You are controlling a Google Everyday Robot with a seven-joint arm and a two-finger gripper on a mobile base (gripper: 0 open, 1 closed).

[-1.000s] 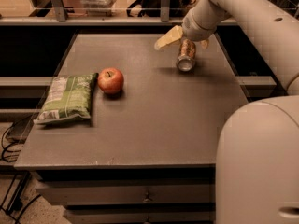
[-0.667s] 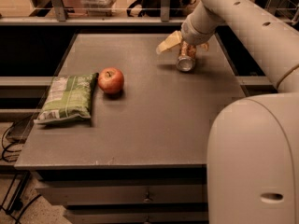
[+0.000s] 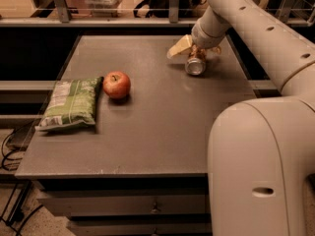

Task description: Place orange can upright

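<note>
The gripper [image 3: 197, 49] sits at the far right of the table [image 3: 147, 132], directly over the orange can [image 3: 195, 66]. It covers the can's upper body, leaving only the silver end and a strip of side exposed. The can's markings are too small to read. The robot's pale body [image 3: 261, 171] runs off the right and bottom edges and hides the table's near right corner. Print on the green bag [image 3: 71, 103] is illegible.

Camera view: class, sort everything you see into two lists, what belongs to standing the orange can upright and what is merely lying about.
Belongs to the job:
orange can, tilted over at the far side of the table
end effector, at the can

Lying about:
red apple
green bag, beside the apple
</note>
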